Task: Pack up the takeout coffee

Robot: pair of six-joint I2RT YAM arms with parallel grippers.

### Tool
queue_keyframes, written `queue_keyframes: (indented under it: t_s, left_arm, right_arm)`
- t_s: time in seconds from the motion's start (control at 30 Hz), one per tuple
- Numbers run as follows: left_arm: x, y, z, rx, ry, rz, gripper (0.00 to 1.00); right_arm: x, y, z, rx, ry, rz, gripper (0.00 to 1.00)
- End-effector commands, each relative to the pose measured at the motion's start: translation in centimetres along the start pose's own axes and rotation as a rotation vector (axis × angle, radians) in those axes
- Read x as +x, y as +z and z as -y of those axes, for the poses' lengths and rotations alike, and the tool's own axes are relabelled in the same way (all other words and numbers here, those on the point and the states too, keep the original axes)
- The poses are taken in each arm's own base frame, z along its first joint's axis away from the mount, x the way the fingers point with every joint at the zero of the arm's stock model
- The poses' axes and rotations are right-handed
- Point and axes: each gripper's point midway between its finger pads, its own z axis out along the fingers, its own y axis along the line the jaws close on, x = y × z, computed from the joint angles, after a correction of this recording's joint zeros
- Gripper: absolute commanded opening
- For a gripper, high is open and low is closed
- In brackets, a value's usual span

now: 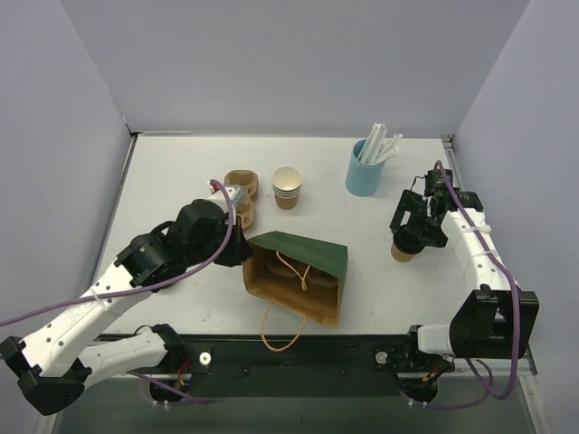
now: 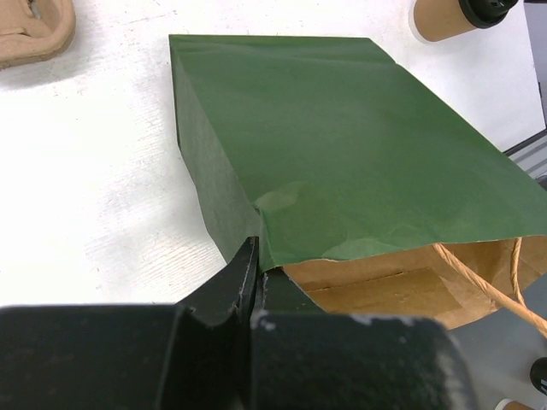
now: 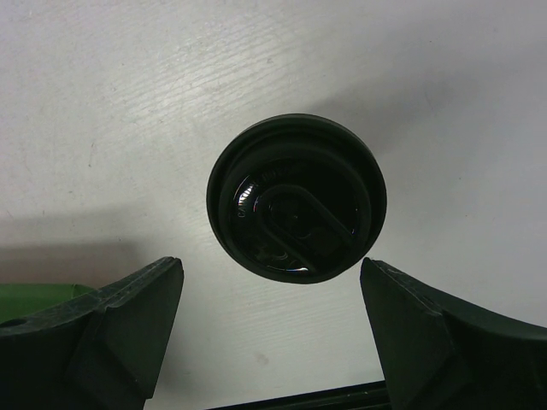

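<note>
Cup not yet packed: the small brown kraft-paper cup with a round black plastic lid [image 1: 403, 250] stands upright on the white desk [image 1: 181, 172], well to the right of the green paper bag with a brown inside and twine handles [image 1: 303, 257], which lies on its side with its mouth open. My left pincer [image 2: 256, 260] is clamped on the left rim of that mouth, while my right pincer [image 3: 270, 295] hangs over the cup's lid with jaws spread wide, touching nothing. Left to do, as I judge it: grip the cup, carry it to the bag, and set it inside.
</note>
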Motion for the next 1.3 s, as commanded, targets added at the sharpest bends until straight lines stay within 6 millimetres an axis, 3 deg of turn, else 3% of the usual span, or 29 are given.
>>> queue_keyframes:
  t_s: [0.0, 0.43, 0.77, 1.27]
  left_arm:
    - [-1.1, -0.8, 0.5, 0.027, -0.010, 0.059, 0.00]
    - [-0.6, -1.0, 0.3, 0.029, -0.033, 0.053, 0.00]
    - [-0.5, -1.2, 0.2, 0.024, -0.038, 0.053, 0.00]
    - [-0.9, -1.4, 0.2, 0.014, -0.033, 0.053, 0.00]
  right_arm:
    - [-0.4, -0.4, 0.9, 0.041, -0.010, -0.003, 0.88]
    - [-0.7, 0.5, 1.4, 0.070, -0.034, -0.028, 0.87]
    - [-2.3, 1.1, 1.7, 0.068, -0.009, -0.006, 0.86]
    - [-1.0, 2.8, 1.6, 0.056, -0.001, -0.056, 0.76]
